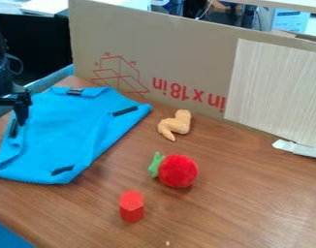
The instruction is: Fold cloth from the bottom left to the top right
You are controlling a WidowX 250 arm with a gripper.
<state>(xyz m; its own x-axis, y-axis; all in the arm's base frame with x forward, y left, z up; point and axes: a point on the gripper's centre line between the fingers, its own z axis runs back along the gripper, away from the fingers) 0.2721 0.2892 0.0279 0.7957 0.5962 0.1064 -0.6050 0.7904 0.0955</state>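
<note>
My gripper (21, 107) is at the left side of the view, by the upper left edge of the cloth, and overlaps that edge from the camera's side. Whether it touches the fabric is unclear. The bright blue cloth (70, 128) lies on the left part of the table, with black patches near its edges. Its top narrows toward the cardboard, its lower left corner reaches the view's left edge, and the right side slants down to the bottom edge. Some creases run along its left and lower parts.
Right of the cloth are a tan chicken-wing toy (175, 125), a red plush ball with green leaves (178, 171) and a red hexagonal block (131, 206). A cardboard wall (186, 53) stands along the back of the wooden table (251, 203). White material (300, 148) lies at right.
</note>
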